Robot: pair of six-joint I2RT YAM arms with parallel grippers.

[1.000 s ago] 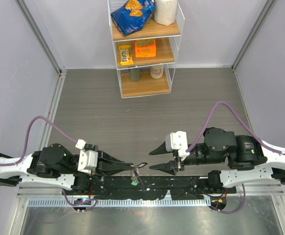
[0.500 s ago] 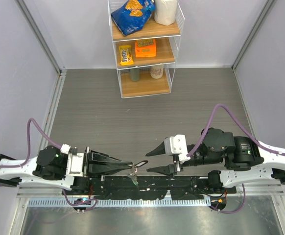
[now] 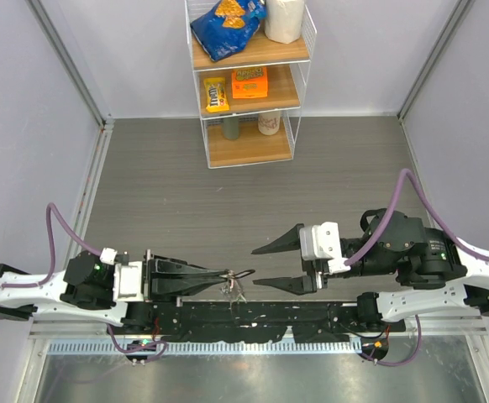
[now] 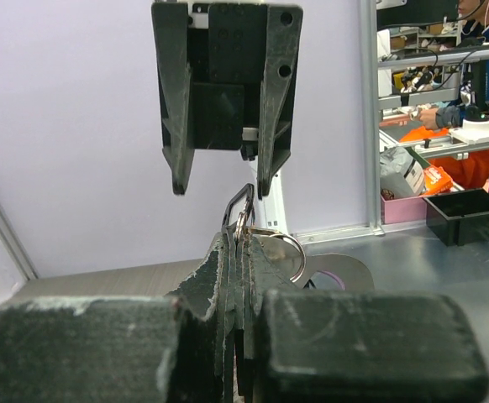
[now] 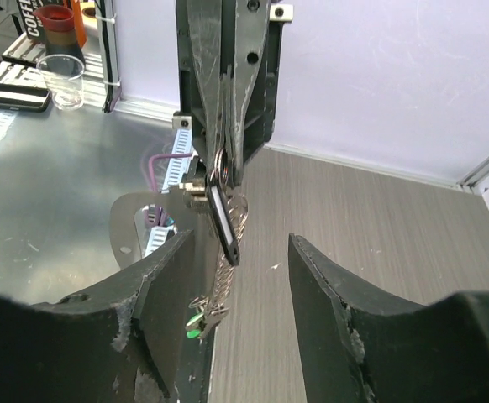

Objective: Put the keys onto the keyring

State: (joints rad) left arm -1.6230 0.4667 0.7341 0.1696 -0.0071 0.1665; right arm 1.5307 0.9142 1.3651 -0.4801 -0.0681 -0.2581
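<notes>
My left gripper [image 3: 228, 275] is shut on the keyring [image 3: 243, 274] and holds it high above the table's near edge. In the left wrist view the grey loop [image 4: 239, 206] and a silver split ring [image 4: 293, 250] stick out past the shut fingertips [image 4: 228, 252]. In the right wrist view the keyring [image 5: 225, 220] hangs edge-on from the left gripper, with the chain [image 5: 226, 273] and a green tag [image 5: 194, 322] below it. My right gripper [image 3: 255, 267] is open and empty and faces the keyring a short way off, seen also in its own view [image 5: 238, 277]. I cannot make out black-headed keys.
A white wire shelf [image 3: 249, 80] with snack bags, boxes and cups stands at the back. The black rail [image 3: 253, 315] with the arm bases runs along the near edge. Grey walls close both sides.
The left gripper has rolled and lifted the keyring slightly. The right arm has risen slightly and its jaws stand a little wider.
</notes>
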